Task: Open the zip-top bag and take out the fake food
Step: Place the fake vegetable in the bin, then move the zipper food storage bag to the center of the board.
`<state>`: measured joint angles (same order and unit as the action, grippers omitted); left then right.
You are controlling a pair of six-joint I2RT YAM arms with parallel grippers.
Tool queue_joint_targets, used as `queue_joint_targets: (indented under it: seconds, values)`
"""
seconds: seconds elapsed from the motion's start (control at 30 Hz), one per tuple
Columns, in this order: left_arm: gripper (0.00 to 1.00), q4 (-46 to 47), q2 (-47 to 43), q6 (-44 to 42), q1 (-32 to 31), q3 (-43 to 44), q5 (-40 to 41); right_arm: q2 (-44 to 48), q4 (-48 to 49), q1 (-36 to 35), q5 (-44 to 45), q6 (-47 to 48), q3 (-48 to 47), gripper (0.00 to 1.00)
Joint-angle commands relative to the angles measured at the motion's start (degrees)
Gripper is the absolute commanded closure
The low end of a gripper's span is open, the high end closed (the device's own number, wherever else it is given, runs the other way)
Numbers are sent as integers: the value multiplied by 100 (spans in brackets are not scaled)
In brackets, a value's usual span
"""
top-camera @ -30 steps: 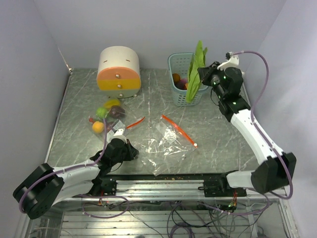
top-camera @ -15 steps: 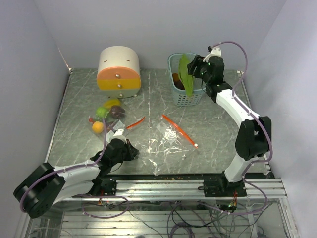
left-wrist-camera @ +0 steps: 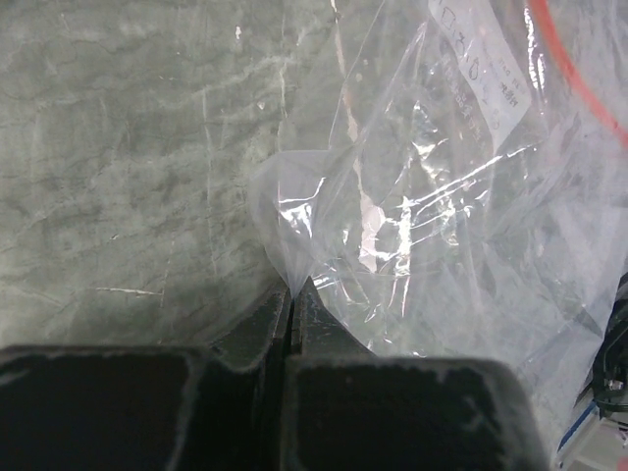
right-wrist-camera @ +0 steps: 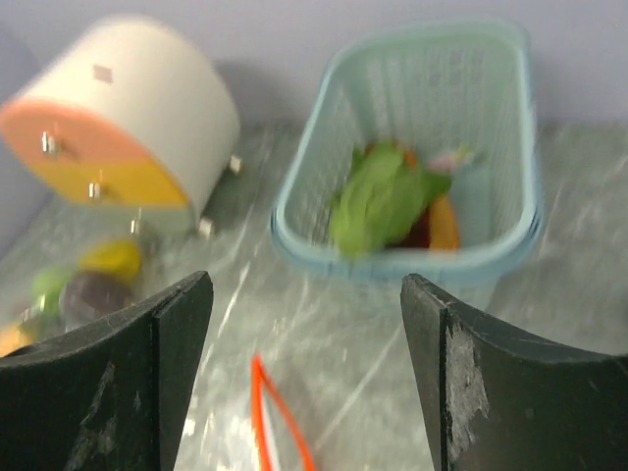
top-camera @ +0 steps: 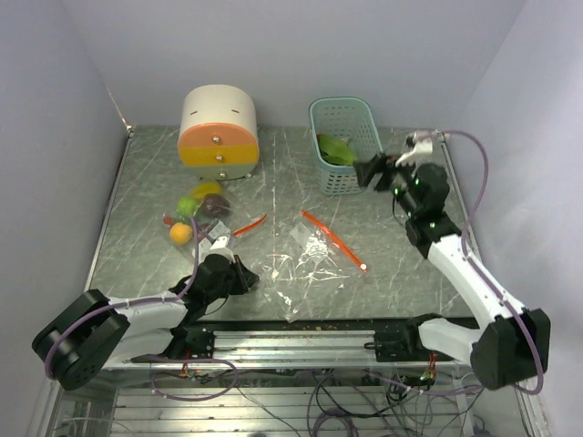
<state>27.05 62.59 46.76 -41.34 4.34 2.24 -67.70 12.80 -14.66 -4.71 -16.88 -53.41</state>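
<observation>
The clear zip-top bag (top-camera: 305,259) lies flat mid-table, its orange-red zip strip (top-camera: 332,238) on the far right side. My left gripper (top-camera: 248,278) is shut on the bag's left corner; in the left wrist view the jaws (left-wrist-camera: 292,289) pinch a fold of the film (left-wrist-camera: 442,216). A flat green leafy piece of fake food (top-camera: 335,148) lies in the teal basket (top-camera: 360,102) over orange and dark pieces (right-wrist-camera: 444,224). My right gripper (top-camera: 369,171) hovers just right of the basket, open and empty (right-wrist-camera: 306,285). More fake food (top-camera: 196,211) sits at the left.
A round cream-and-orange drawer box (top-camera: 219,132) stands at the back left, also in the right wrist view (right-wrist-camera: 118,128). A short orange-red strip (top-camera: 248,225) lies beside the loose fruits. Purple walls close in the table on three sides.
The green leafy piece went from my right gripper down into the basket. The right gripper opened and drew back nearer. The left gripper stayed put.
</observation>
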Motion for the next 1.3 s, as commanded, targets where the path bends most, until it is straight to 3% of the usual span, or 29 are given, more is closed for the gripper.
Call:
queue_joint_targets:
  seconds: [0.0, 0.17, 0.27, 0.4, 0.47, 0.63, 0.77, 0.93, 1.07, 1.27]
  values:
    - [93, 404, 192, 88, 6, 128, -309, 667, 166, -64, -523, -451, 1483, 23]
    - [93, 595, 379, 195, -122, 267, -257, 1598, 263, -160, -1031, -1124, 2866, 22]
    - [93, 779, 642, 234, -268, 436, -180, 1823, 665, -630, -1184, -1485, 3465, 23]
    - [93, 1085, 1233, 263, -474, 690, -110, 1772, 45, -2188, 246, -1428, 3470, 20]
    - [93, 1267, 1464, 276, -582, 779, -134, 1696, -87, -2598, 844, -1462, 3485, 18]
    - [93, 1348, 1585, 280, -713, 880, -98, 1109, -457, -3101, 1606, -1476, 3294, 13]
    - [93, 925, 1285, 173, -735, 964, 89, 436, -191, -3506, 1965, -1730, 3228, 14]
    - [76, 116, 683, 4, -728, 1069, 285, -534, -514, -4118, 2848, -1829, 2718, 18]
    - [59, -388, 142, -53, -732, 1020, 455, -1177, -948, -4349, 3498, -2175, 2305, 30]
    - [46, -950, -574, -142, -730, 886, 552, -1525, -988, -4380, 3699, -2528, 2171, 72]
